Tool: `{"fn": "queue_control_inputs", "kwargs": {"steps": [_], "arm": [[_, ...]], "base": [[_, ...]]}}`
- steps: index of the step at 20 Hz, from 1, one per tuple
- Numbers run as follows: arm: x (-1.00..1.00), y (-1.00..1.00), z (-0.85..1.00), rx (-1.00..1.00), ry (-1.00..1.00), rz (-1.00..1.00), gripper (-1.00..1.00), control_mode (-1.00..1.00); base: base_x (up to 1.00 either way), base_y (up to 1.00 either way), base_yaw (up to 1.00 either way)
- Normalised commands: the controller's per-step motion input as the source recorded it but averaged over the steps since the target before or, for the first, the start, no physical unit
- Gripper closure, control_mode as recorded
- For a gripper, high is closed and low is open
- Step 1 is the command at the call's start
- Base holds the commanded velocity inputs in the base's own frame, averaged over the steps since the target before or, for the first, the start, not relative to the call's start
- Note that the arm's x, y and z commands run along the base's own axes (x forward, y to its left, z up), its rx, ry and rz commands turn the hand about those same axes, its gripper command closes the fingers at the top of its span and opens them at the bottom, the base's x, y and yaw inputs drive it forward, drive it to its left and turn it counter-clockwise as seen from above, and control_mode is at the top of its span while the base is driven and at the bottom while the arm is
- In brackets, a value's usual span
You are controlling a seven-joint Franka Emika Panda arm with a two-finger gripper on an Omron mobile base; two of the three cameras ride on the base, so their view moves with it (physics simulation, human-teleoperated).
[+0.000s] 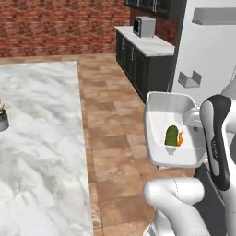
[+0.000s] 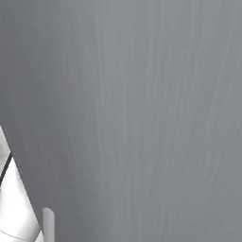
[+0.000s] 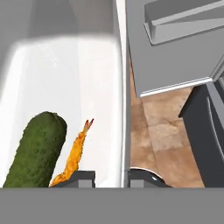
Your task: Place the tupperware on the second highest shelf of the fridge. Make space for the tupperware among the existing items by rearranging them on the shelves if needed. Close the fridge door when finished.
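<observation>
The tupperware (image 1: 171, 129) is a shallow white tub holding a green piece (image 3: 37, 151) and a small orange piece (image 3: 74, 157). It hangs in the air above the tiled floor. My gripper (image 1: 194, 120) is shut on the tub's right rim; in the hand view the two fingertips (image 3: 83, 177) pinch that wall, gripper (image 3: 111, 177). The fridge shows as an open door with a pale inner face (image 1: 207, 50) and door bins (image 1: 190, 79) just beyond the tub, and as a flat grey panel (image 2: 132, 108). The second highest shelf, the other shelves and the existing items are out of view.
A marble island counter (image 1: 41, 147) lies to the left with a small grey pot (image 1: 2, 120) at its edge. Dark cabinets (image 1: 138, 64) with a pale top carry a grey box appliance (image 1: 144, 26) at the back. A slim door handle (image 2: 47, 224) rises at lower left.
</observation>
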Motion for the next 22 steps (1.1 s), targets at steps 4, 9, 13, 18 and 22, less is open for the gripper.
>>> {"fn": "queue_control_inputs", "kwargs": {"steps": [4, 9, 13, 18, 22], "arm": [[0.0, 0.0, 0.0, 0.0, 0.0, 0.0, 1.0, 1.0], [0.0, 0.0, 0.0, 0.0, 0.0, 0.0, 1.0, 1.0], [0.0, 0.0, 0.0, 0.0, 0.0, 0.0, 1.0, 1.0], [0.0, 0.0, 0.0, 0.0, 0.0, 0.0, 1.0, 1.0], [0.0, 0.0, 0.0, 0.0, 0.0, 0.0, 1.0, 1.0]], "base": [[0.45, 0.16, -0.33], [0.05, 0.05, -0.55], [0.53, 0.45, -0.61], [0.58, 0.27, -0.59], [0.32, 0.06, -0.57]]}}
